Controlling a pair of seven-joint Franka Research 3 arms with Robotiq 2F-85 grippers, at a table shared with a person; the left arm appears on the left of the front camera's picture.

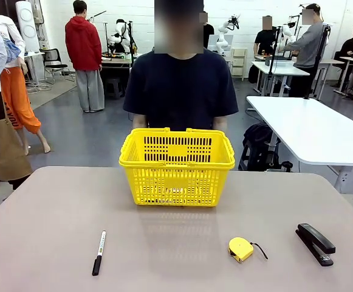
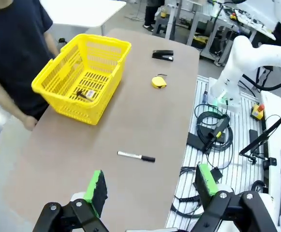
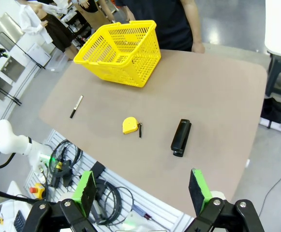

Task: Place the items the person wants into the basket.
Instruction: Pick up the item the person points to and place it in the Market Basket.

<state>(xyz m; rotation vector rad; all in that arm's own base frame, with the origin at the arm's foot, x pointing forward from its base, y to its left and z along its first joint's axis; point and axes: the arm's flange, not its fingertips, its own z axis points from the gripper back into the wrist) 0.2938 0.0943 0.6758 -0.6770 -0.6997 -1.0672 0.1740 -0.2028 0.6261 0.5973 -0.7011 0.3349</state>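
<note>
A black marker with a white barrel [image 1: 99,252] lies nearest the front camera, at about 7 o'clock on the grey-brown tabletop [image 1: 48,207]. Its dark cap points toward the near edge, with a strip of bare table on every side. At 5 o'clock sits a round yellow tape measure [image 1: 241,249], and at 4 o'clock a black stapler [image 1: 315,244], closer to the right edge and apart from the tape measure. A wide band of bare table separates these three from the bright yellow slotted plastic basket [image 1: 176,165], which stands upright at 12 o'clock near the far edge. There is open table on both its flanks. In the left wrist view small dark items [image 2: 86,94] rest on its floor, too small to tell apart. The person in a dark T-shirt [image 1: 182,85] stands just behind the basket. The left gripper [image 2: 151,186] hangs off the near edge with its jaws spread and nothing between them. The right gripper [image 3: 142,189] is likewise spread and unloaded.
</note>
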